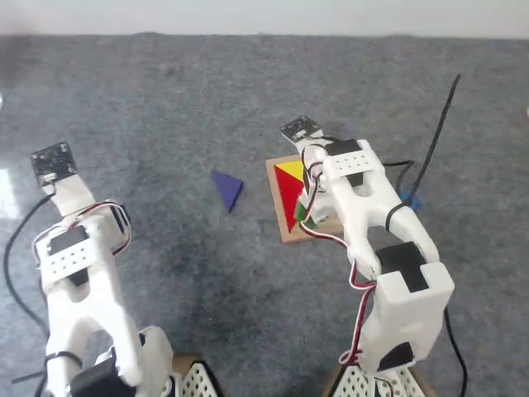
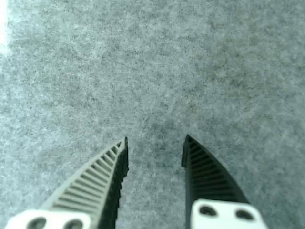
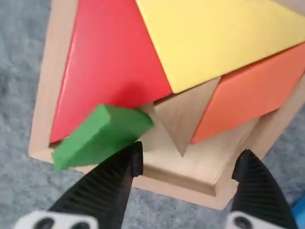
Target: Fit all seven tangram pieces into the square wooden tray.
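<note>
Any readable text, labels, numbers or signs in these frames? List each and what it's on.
No text can be read in any view.
Plain painted faces: red piece, yellow piece, orange piece, green piece.
Bare wood: wooden tray.
Plain: blue triangle on the carpet.
Too small to read, if marked at all: small boards at the arms' wrists in the high view.

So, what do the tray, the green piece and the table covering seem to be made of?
Tray: probably unpainted wood. It is pale tan and matt, like raw timber.
Green piece: likely wood under matt, opaque paint. It is a thick block with flat faces, but no grain shows, so plastic is possible.
Table covering: grey felt or short-pile carpet, judging by the speckled, fuzzy texture.
</note>
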